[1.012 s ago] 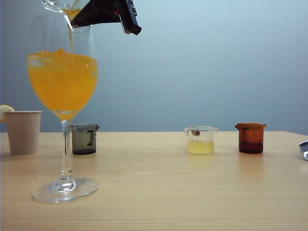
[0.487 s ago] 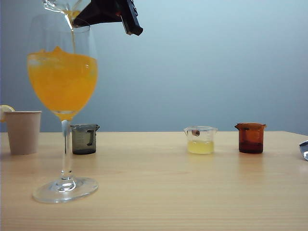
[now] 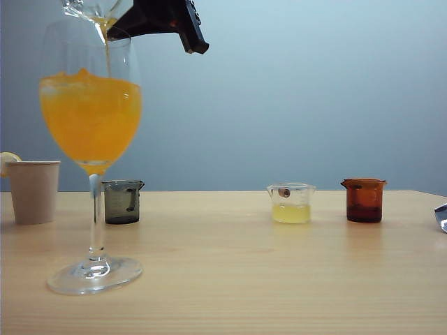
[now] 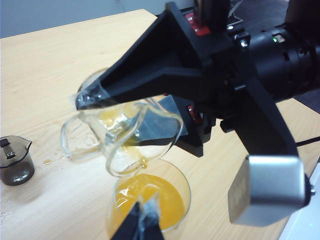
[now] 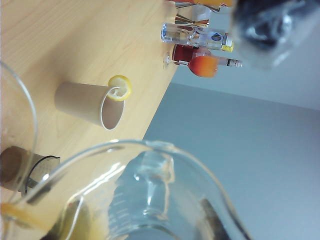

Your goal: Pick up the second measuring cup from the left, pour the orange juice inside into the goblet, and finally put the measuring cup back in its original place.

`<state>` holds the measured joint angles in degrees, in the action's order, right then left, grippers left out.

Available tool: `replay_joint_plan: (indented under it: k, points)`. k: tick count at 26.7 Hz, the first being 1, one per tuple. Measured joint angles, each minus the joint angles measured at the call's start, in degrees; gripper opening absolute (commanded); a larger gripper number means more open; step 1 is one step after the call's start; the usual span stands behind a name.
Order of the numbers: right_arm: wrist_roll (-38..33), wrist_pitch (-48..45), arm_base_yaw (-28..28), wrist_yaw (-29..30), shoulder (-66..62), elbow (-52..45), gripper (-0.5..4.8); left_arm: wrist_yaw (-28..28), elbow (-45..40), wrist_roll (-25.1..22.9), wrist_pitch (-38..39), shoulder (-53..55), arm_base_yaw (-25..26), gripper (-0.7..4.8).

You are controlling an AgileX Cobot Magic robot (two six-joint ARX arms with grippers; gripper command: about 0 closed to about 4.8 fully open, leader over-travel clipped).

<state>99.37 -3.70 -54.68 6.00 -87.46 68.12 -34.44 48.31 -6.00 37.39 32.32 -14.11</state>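
Overhead, right hand (image 3: 105, 17) tips cup (image 3: 87, 8), orange juice (image 3: 91, 118) filling goblet (image 3: 91, 174).

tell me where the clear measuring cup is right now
In the exterior view the clear measuring cup is tipped at the top left, held by the right gripper just above the goblet rim.

No readable text anywhere here. The clear glass bottles (image 5: 200, 36) standing at the far tabletop edge in the right wrist view carry small labels, too blurred to make out. The smoky grey plastic cup (image 3: 123, 201) shows no legible markings.
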Motion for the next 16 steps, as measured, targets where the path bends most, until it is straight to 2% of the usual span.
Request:
replay_joint_plan:
  k: [16]
  points:
    - [-2.89,-1.18,-0.02,0.04,0.00,-0.35,-0.02,0.00,0.00,0.00,0.00,0.00,0.00,-0.05]
